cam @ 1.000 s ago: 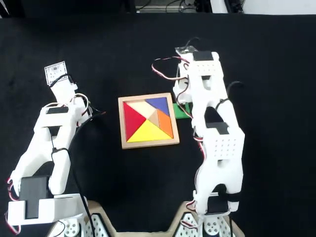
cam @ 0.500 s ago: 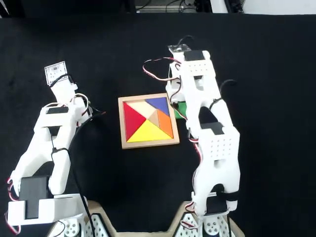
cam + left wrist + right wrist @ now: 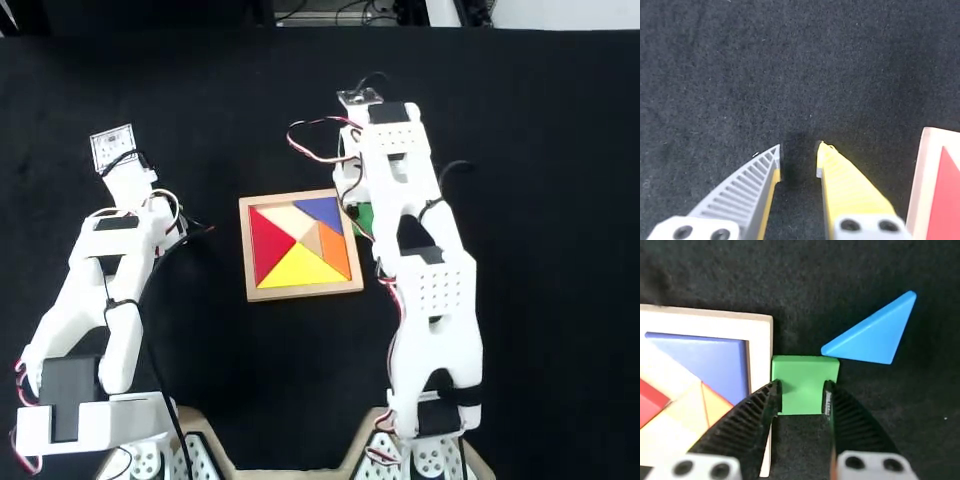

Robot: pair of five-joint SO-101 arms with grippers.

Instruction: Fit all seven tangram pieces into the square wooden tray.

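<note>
The square wooden tray (image 3: 300, 292) sits mid-table holding a red triangle (image 3: 266, 245), a yellow triangle (image 3: 300, 268), a dark blue piece (image 3: 322, 210), an orange piece (image 3: 337, 252) and pale wooden pieces. A green square (image 3: 805, 377) lies on the cloth against the outside of the tray's rim (image 3: 760, 340). My right gripper (image 3: 801, 386) stands over it, open by a narrow gap, tips above its two sides. A light blue triangle (image 3: 870, 335) lies just beyond the square. My left gripper (image 3: 799, 147) is slightly open over bare cloth, beside the tray's rim (image 3: 920, 175).
The right arm (image 3: 400, 170) covers the green square (image 3: 362, 218) and the cloth beside the tray's right side. The left arm (image 3: 115, 235) stands well left of the tray. Black cloth covers the whole table.
The right arm has swung left toward the tray, coming over the green square. The left arm and the pieces in the tray have not moved.
</note>
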